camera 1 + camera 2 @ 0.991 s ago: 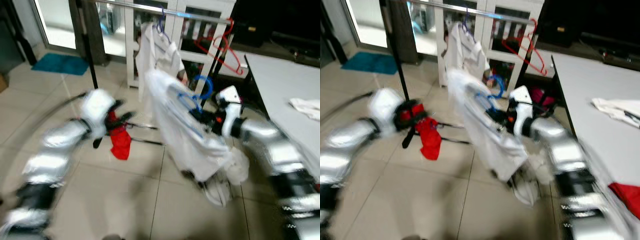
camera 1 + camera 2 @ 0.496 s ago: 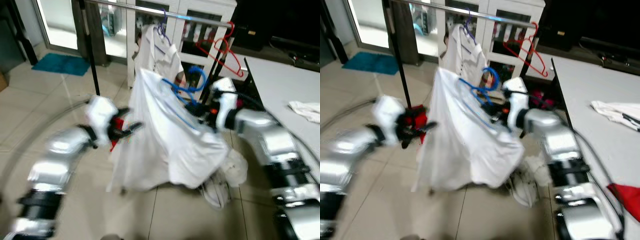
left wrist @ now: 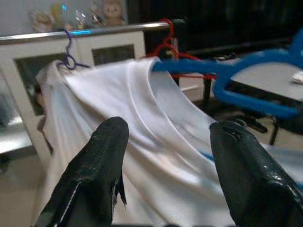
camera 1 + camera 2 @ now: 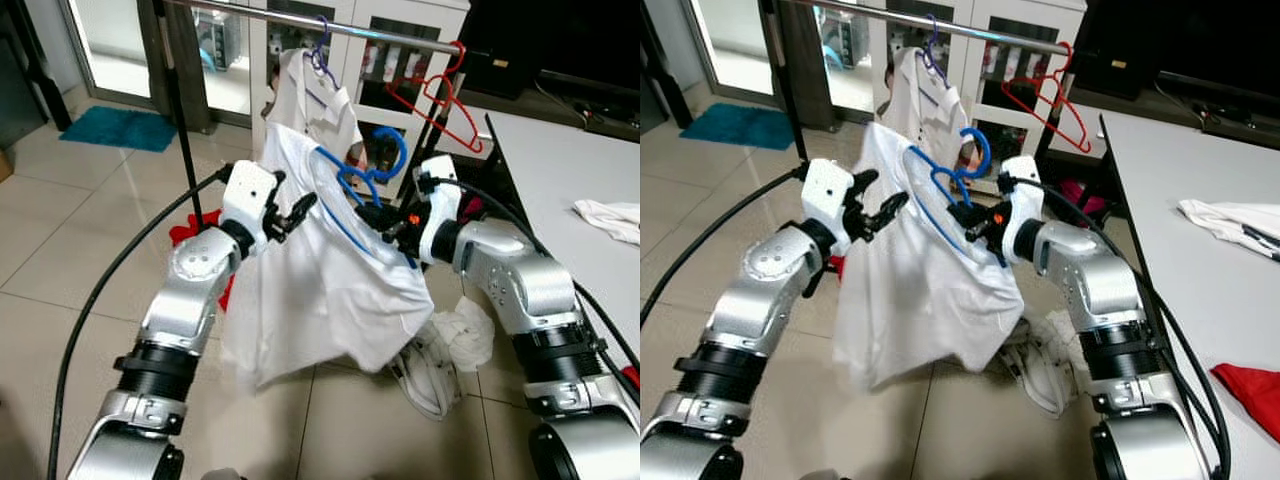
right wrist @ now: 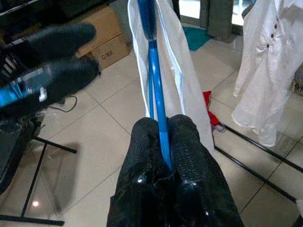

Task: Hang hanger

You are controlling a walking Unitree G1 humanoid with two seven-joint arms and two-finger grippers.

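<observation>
The right pincer (image 4: pixel 384 220) was pressed together on the blue hanger (image 4: pixel 352 180), its 2 black fingers (image 5: pixel 182 142) pinching the thin blue bar between them. The hanger's hook rose just above the pincer, and a white shirt (image 4: pixel 320 290) was draped over the hanger, hanging down below and to the left of the pincer toward the tiled floor (image 4: pixel 60 250).

The left pincer (image 4: pixel 290 212) was spread, its 2 fingers (image 3: pixel 102 156) apart with the shirt's white shoulder fabric between and just in front of them; whether they touched the cloth could not be told.

Above and beyond both pincers ran a metal clothes rail (image 4: pixel 330 22). On it hung a purple hanger (image 4: pixel 320 45) carrying another white garment (image 4: pixel 305 95), and further right an empty red hanger (image 4: pixel 435 95).

Below the right pincer lay white shoes and a crumpled white bag (image 4: pixel 445 345) on the floor. A red cloth (image 4: pixel 185 232) showed behind the left arm. Well to the right of the right pincer stood a grey table (image 4: pixel 560 170) with a white cloth (image 4: pixel 608 215) on it.
</observation>
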